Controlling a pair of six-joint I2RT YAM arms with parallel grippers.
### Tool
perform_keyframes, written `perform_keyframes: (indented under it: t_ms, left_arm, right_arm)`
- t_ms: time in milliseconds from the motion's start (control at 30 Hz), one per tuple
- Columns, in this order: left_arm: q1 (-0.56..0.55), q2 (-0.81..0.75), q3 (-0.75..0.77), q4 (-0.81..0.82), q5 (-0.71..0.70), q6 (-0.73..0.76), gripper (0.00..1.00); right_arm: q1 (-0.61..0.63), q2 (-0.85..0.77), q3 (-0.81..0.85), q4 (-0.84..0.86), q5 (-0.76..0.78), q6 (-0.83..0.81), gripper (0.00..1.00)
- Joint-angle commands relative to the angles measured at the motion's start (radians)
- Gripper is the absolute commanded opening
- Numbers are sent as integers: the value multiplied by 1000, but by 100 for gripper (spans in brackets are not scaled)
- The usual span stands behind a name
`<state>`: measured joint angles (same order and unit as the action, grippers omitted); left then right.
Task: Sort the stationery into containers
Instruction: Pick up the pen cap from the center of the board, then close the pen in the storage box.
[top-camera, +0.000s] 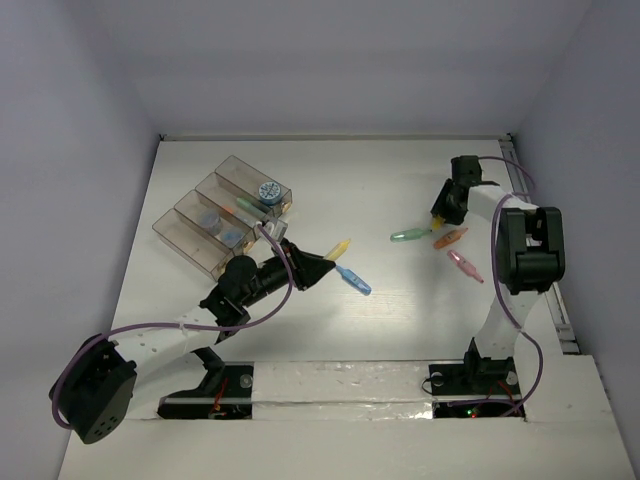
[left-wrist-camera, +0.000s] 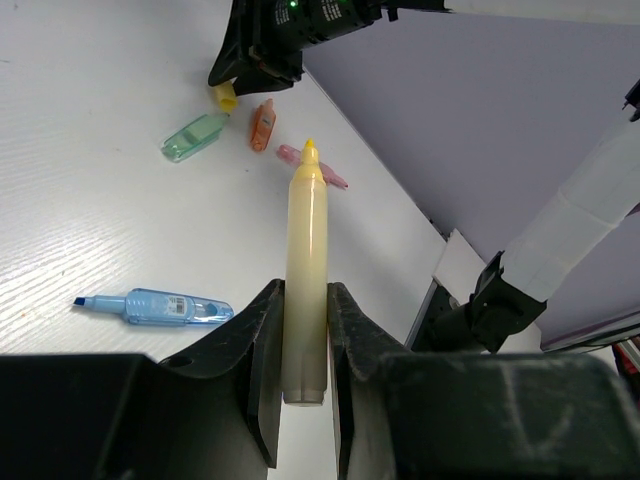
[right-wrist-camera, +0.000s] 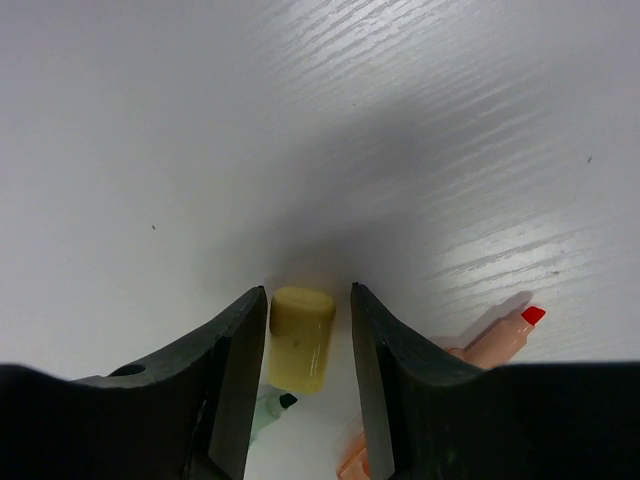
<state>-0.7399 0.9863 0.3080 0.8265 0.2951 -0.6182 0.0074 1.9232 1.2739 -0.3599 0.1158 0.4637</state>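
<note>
My left gripper is shut on a yellow pen, held above the table with its tip pointing away from the jaws. A blue pen lies on the table just beside it. The containers stand at the back left, with a round bluish roll on the far box. My right gripper is open, its jaws on either side of a short yellow cap, with a gap on the right. Green, orange and pink pens lie next to it.
Bluish items and a pen lie inside the boxes. White walls close the table at the back and sides. The green pen's dark tip lies right below the yellow cap in the right wrist view.
</note>
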Motion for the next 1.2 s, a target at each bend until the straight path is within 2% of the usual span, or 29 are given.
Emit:
perform_keyframes:
  t_ms: [0, 167, 300, 367, 467, 733, 867, 933, 1167]
  left_arm:
    - [-4, -6, 3, 57, 4, 6, 0]
    - [-4, -6, 5, 53, -1, 9, 0]
    - [-4, 0, 6, 54, -1, 9, 0]
    - [-4, 5, 6, 54, -1, 9, 0]
    - [-4, 6, 6, 56, -2, 9, 0]
    - [-4, 17, 8, 62, -14, 8, 0]
    - [-4, 29, 9, 82, -19, -2, 0]
    - [-4, 38, 17, 83, -27, -15, 0]
    - [5, 138, 60, 77, -28, -87, 0]
  right_arm:
    - [-3, 40, 62, -59, 22, -37, 44]
    - [6, 43, 71, -62, 18, -42, 28]
    - [6, 31, 68, -57, 13, -40, 25]
    - [6, 22, 65, -54, 12, -40, 17]
    - [6, -3, 55, -30, 27, -33, 11]
    - [26, -237, -34, 143, -2, -16, 6]
    - [83, -328, -135, 242, -80, 29, 6]
    - [153, -360, -218, 332, -149, 90, 6]
    - [419, -443, -411, 676, -140, 294, 6]
